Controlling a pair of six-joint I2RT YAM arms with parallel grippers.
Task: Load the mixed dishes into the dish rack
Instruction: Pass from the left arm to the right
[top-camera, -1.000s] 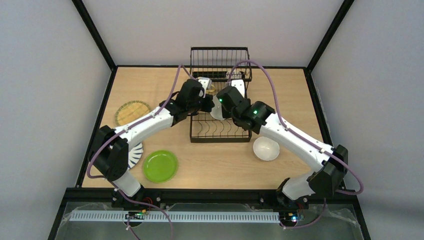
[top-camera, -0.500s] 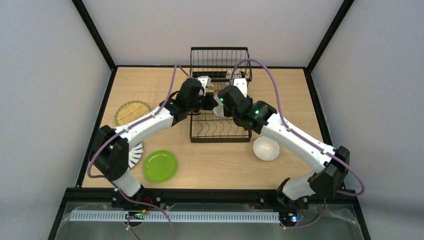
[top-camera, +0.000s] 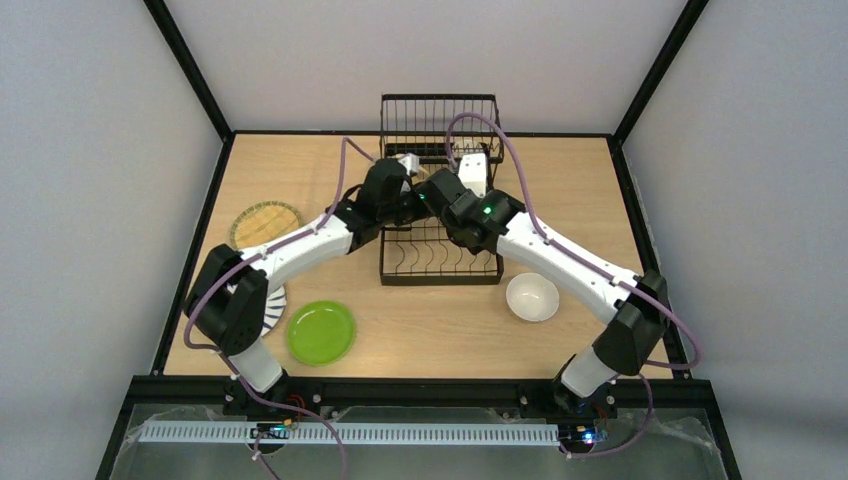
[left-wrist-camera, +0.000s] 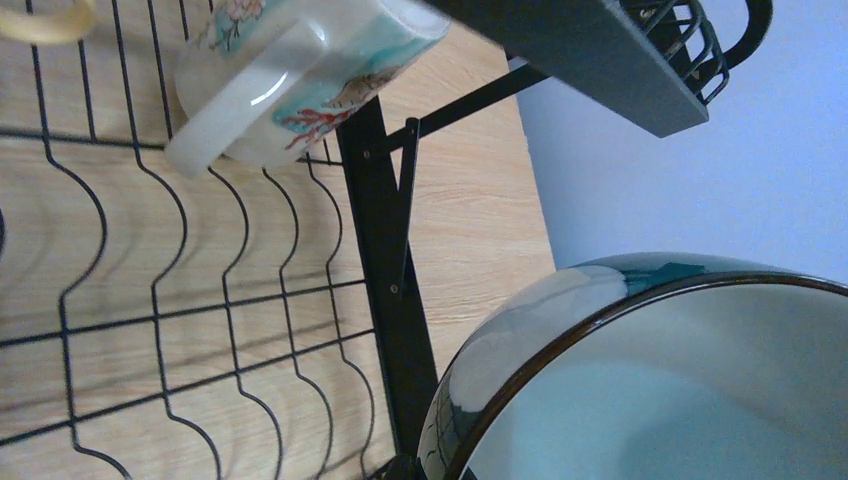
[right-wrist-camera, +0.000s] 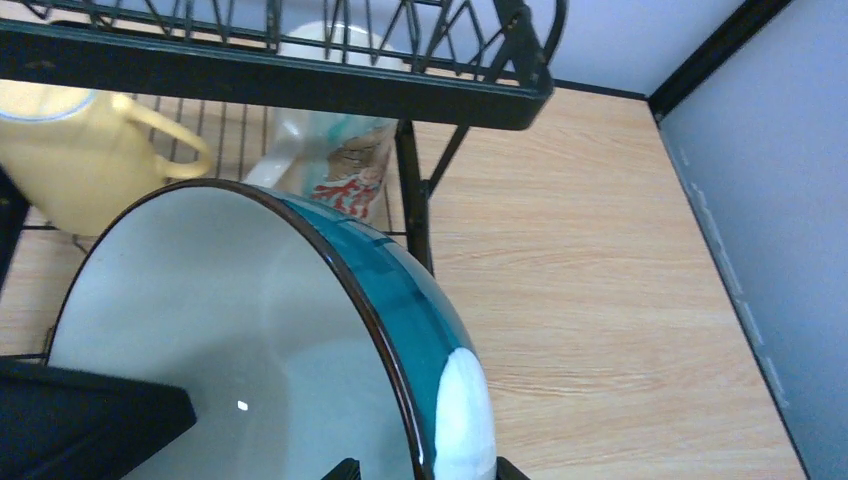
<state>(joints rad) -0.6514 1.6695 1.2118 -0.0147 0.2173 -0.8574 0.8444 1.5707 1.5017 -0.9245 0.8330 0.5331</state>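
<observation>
A blue bowl with a white inside hangs on edge over the black wire dish rack. My left gripper is shut on it, and one black finger lies across its inside. From the other side my right gripper is open, one fingertip on either side of the bowl's rim. The two wrists hide the bowl in the top view. In the rack lie a pale yellow mug and a white mug with a coral print.
On the table left of the rack are a tan woven plate, a striped white plate partly under my left arm, and a lime green plate. A white bowl sits right of the rack. The rack's tall basket stands at the back.
Both wrists have drawn together over the rack with the bowl, which no longer shows from above. My right gripper's jaws have narrowed around the bowl's rim.
</observation>
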